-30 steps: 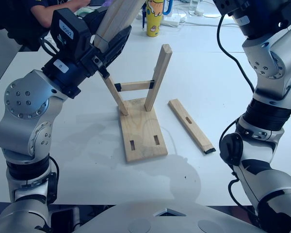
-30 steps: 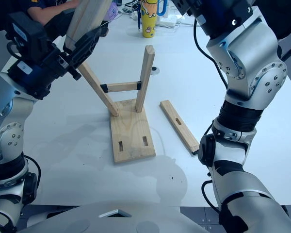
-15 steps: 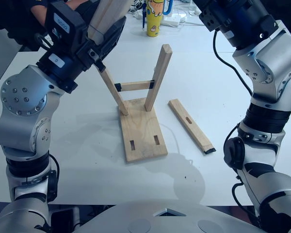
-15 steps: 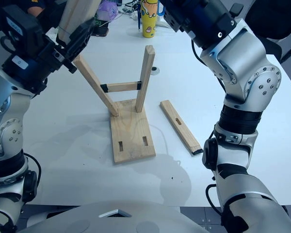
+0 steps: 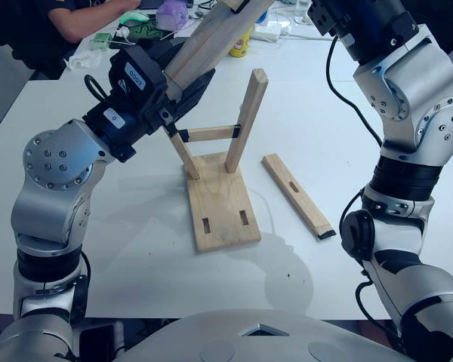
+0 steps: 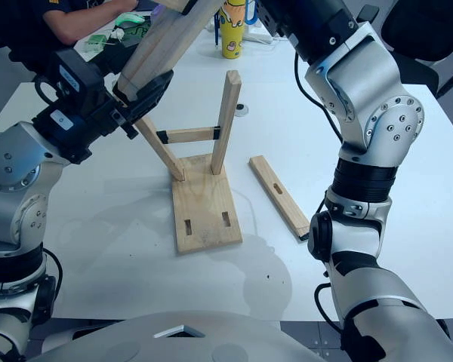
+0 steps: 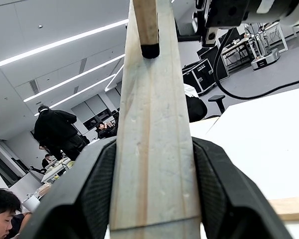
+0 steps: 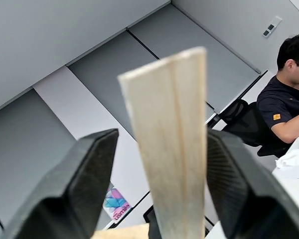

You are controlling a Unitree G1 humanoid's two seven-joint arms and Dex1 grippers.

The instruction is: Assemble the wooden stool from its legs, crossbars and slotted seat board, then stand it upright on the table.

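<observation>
Wood-coloured and flat on the white table (image 5: 121, 249), the slotted seat board (image 5: 219, 207) is lying with its two nearer slots (image 5: 206, 225) gaping empty, so I am judging the job roughly half done. Near it on the robot's right, not touching it, a loose leg (image 5: 296, 194) is lying on its side.

At the board's far end two legs are standing in their slots, the right one (image 5: 247, 117) close to upright and the left one (image 5: 180, 147) leaning outward, with a crossbar (image 5: 209, 133) bridging them.

Above and left of that pair, the left gripper (image 7: 154, 149) is clamping a further wooden leg (image 5: 211, 41) by its lower part, holding it slanted up and away over the table. At that leg's far upper end the right gripper (image 8: 162, 137) is straddling the wood, its fingers standing apart with gaps showing on both sides, so it is pinching nothing.

By my reading, what is remaining is seating the second pair of legs with a crossbar, then turning the stool onto its feet.

A dark-tipped bar (image 7: 146, 25) is showing near the held leg's top. Whether it is joined to the leg I cannot tell, and the head views are cutting that end off.
</observation>
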